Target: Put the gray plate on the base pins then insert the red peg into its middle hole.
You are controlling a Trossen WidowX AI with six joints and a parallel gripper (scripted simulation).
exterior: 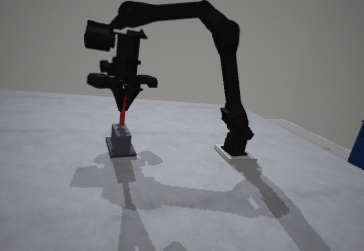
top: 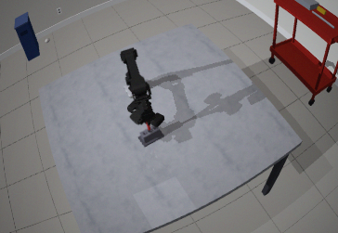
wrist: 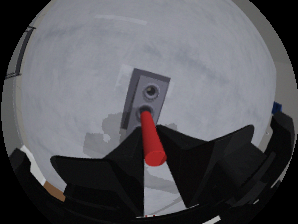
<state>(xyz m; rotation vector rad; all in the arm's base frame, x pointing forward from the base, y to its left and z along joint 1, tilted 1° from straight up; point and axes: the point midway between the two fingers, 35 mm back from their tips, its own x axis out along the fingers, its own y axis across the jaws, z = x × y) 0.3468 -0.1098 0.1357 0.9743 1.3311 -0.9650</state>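
Note:
The gray plate (top: pixel 153 137) (exterior: pixel 121 142) (wrist: pixel 160 85) lies flat on the darker base (exterior: pixel 132 154) (wrist: pixel 130 97). In the wrist view its end hole looks empty, and a second hole, the middle one, is partly covered by the peg. The other end is hidden. My gripper (top: pixel 148 122) (exterior: pixel 123 108) (wrist: pixel 149 131) is shut on the red peg (top: pixel 149 127) (exterior: pixel 122 119) (wrist: pixel 152 142) above the plate. The peg leans slightly. Its lower end is at the middle hole; whether it has entered cannot be told.
The arm's mount (exterior: pixel 235 158) stands on the same table (top: pixel 93 164) (exterior: pixel 50 127), off to one side of the base. A red cart (top: pixel 302 67) and a blue box (top: pixel 28 39) stand on the floor beyond the table.

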